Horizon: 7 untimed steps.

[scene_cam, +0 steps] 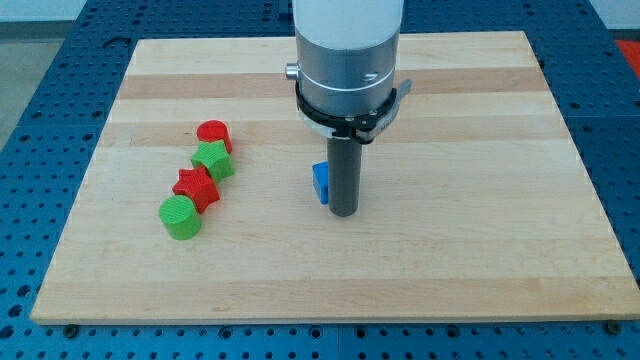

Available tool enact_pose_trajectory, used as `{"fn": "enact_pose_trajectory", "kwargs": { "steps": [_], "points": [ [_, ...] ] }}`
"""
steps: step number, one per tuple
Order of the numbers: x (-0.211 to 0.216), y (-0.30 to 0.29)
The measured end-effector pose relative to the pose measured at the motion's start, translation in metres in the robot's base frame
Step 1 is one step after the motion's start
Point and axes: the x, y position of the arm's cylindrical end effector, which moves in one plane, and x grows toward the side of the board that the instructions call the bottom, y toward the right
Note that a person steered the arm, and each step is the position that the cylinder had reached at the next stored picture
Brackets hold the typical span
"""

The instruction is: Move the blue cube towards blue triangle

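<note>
Blue block (320, 182) near desk (480, 260) centre, shape half hidden behind rod; cube or triangle unclear. My tip (344, 213) touching its right side. No hand on rig, nothing grasped. Judged light, rigid, slides easily; push flat face squarely. Other blue block not visible.

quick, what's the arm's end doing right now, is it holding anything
No gripper, just a rod. My tip holds nothing; it sits right beside a blue block, on that block's right in the view.

my tip (343, 212) sits just right of a blue block (320, 183); red and green blocks lie well left.
</note>
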Motion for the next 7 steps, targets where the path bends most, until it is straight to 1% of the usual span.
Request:
{"fn": "enact_pose_trajectory", "kwargs": {
  "steps": [1,2,5,6,7],
  "points": [
    [0.017,0.001],
    [0.02,-0.03],
    [-0.042,-0.037],
    [-0.042,-0.037],
    [-0.023,-0.031]
  ]
}}
